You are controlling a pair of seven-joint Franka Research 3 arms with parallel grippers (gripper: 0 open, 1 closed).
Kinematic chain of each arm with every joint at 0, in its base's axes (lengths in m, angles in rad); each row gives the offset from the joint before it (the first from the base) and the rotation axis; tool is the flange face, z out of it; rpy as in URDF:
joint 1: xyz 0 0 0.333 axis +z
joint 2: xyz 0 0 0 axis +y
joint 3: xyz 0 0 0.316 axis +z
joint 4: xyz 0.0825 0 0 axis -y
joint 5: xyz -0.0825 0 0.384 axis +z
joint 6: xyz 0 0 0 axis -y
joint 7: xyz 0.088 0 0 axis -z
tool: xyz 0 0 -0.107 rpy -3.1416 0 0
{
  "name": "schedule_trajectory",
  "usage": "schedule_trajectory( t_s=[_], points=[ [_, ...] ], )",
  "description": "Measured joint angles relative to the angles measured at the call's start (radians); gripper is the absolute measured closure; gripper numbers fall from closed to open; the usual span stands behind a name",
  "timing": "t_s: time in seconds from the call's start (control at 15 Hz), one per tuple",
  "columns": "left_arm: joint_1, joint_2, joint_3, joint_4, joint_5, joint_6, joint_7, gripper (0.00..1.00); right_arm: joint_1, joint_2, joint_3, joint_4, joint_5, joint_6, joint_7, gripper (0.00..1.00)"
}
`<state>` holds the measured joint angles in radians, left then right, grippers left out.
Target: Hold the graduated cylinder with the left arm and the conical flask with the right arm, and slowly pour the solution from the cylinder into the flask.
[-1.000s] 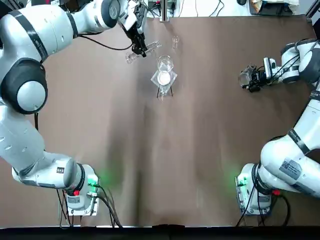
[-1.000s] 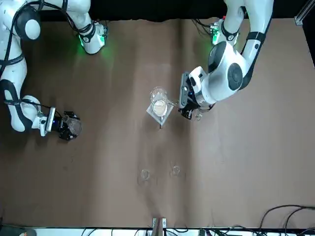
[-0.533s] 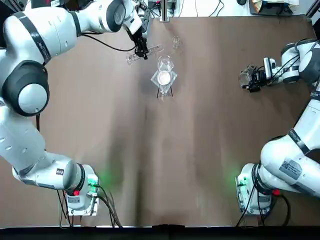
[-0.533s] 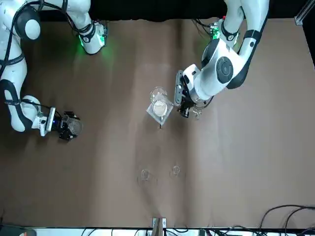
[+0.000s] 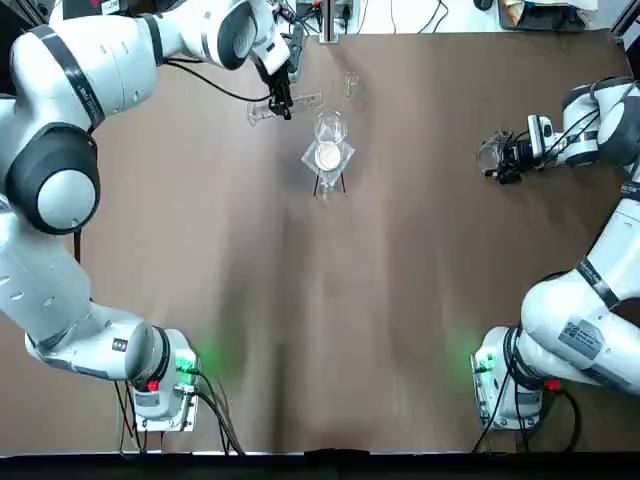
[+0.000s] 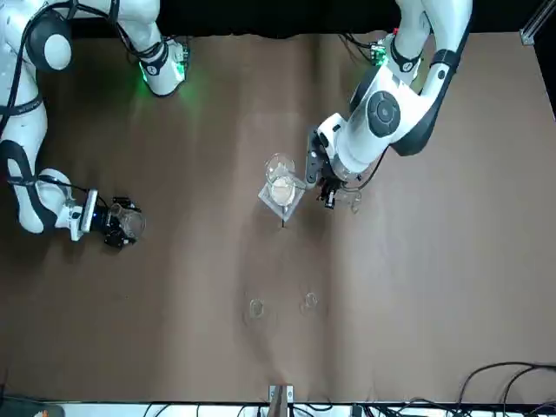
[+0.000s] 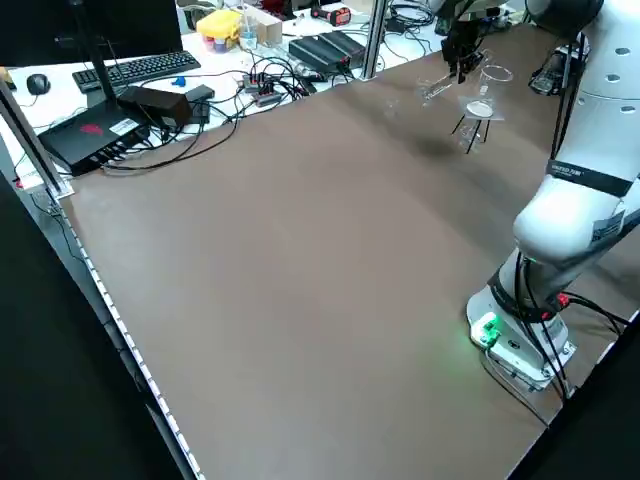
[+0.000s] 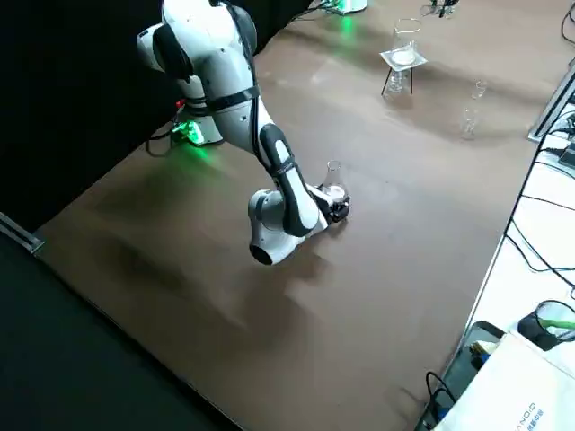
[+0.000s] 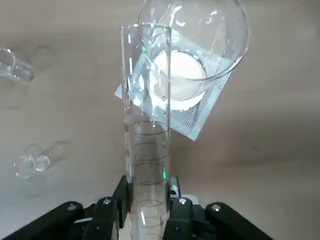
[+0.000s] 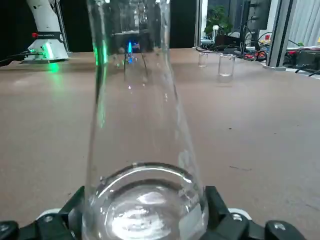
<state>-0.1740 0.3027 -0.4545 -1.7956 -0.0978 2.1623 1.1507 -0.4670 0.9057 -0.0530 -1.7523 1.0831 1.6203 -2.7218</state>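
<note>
Your left claw (image 9: 150,202) clamps the graduated cylinder (image 9: 147,150), with the glass vessel on its tripod (image 5: 328,150) at about four o'clock in the top view; swing carelessly and you could knock it. Your right claw (image 10: 145,215) grips the conical flask (image 10: 142,145) well apart, at three o'clock; tipping early would spill onto the surface (image 5: 420,300).

the graduated cylinder (image 9: 146,150) and the conical flask (image 10: 145,125) are smooth, glossy clear glass, the brown worktop (image 5: 400,300) shows a smooth, softly shiny surface, the arms' shells (image 5: 62,275) look like smooth white plastic, and the square gauze (image 9: 192,117) has a rough, meshed texture.
</note>
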Motion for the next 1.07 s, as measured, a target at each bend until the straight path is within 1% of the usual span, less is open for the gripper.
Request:
schedule_trajectory(
  t_s=[0.13,0.4,0.67,1.07],
  points=[
    [-0.006,0.000,0.000,0.001,0.022,0.002,-0.011,0.66,0.000,0.000,0.000,0.009,0.000,0.008,0.001,0.04],
    [-0.027,0.000,0.000,0.008,0.030,0.003,-0.014,0.66,0.000,0.000,-0.001,0.016,0.000,0.014,0.003,0.04],
    [-0.038,-0.001,0.000,0.010,0.082,0.003,-0.014,0.66,0.000,-0.003,-0.001,0.022,0.000,0.022,0.010,0.04],
    [-0.049,-0.002,-0.002,0.013,0.126,0.003,-0.014,0.66,0.012,-0.049,-0.001,0.038,-0.006,0.015,0.068,0.04]
  ],
)
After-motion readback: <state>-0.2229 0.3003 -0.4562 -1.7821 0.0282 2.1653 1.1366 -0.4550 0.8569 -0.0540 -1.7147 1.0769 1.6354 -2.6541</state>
